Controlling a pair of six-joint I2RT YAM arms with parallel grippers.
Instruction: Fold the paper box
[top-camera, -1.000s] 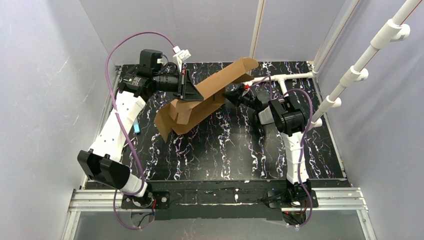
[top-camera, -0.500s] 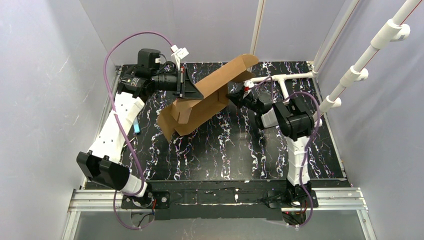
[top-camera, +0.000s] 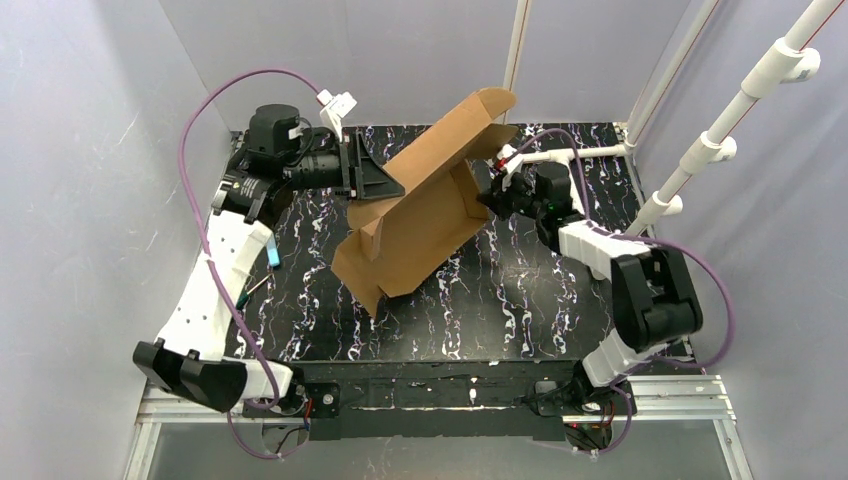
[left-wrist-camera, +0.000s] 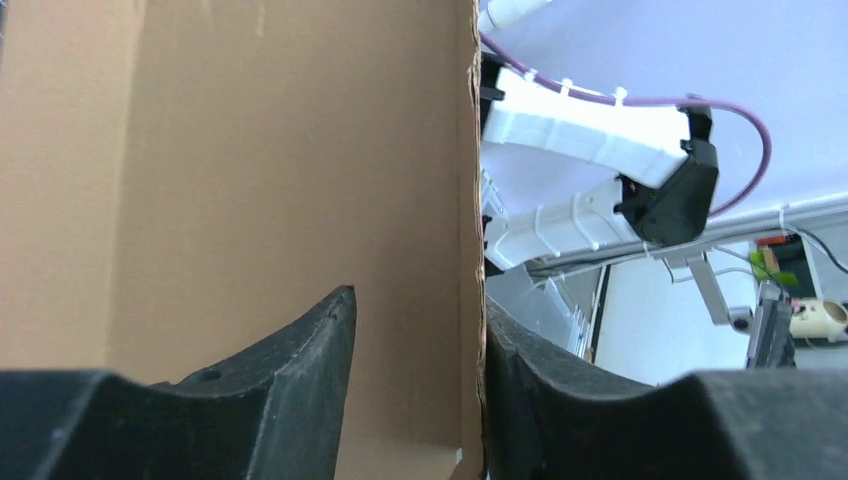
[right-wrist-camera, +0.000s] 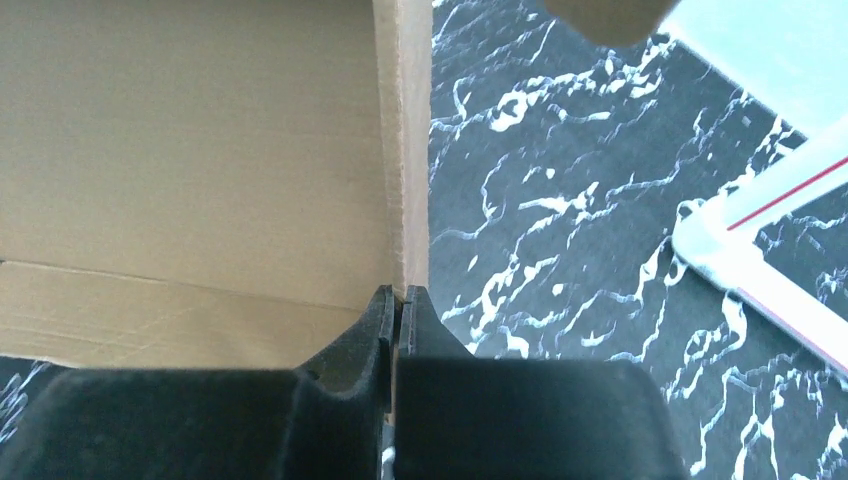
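Tips the box (top-camera: 420, 215) steeper than a second ago and brings its low corner nearer the front; swings the right arm (top-camera: 650, 290) far out to the right and draws the left arm (top-camera: 225, 270) back toward the left edge.

Holds the box up over the middle of the table (top-camera: 520, 300), slanting from a high far flap (top-camera: 485, 105) down to a low near-left corner; cannot tell whether that corner touches the table. Pinches the edge of one side wall in the right gripper (right-wrist-camera: 399, 292), fingers closed tight on a single thickness of board. Straddles the opposite wall with the left gripper (left-wrist-camera: 418, 305), jaws well apart, one finger (left-wrist-camera: 540, 400) against the board's edge, the other's contact unclear. Steadies rather than clamps, by the look of it.

Probably keeps the sheet off the table to leave room for walls to swing about their creases, with the right grip as anchor and the left free to push. Leaves the far flap unfolded, so likely about midway through.

Around: white pipe (top-camera: 575, 153) just behind the right gripper, near enough to catch the wrist on a swing back. Blue object (top-camera: 272, 255) and thin tool (top-camera: 252, 285) beside the left arm, well apart from the box and likely no hindrance.
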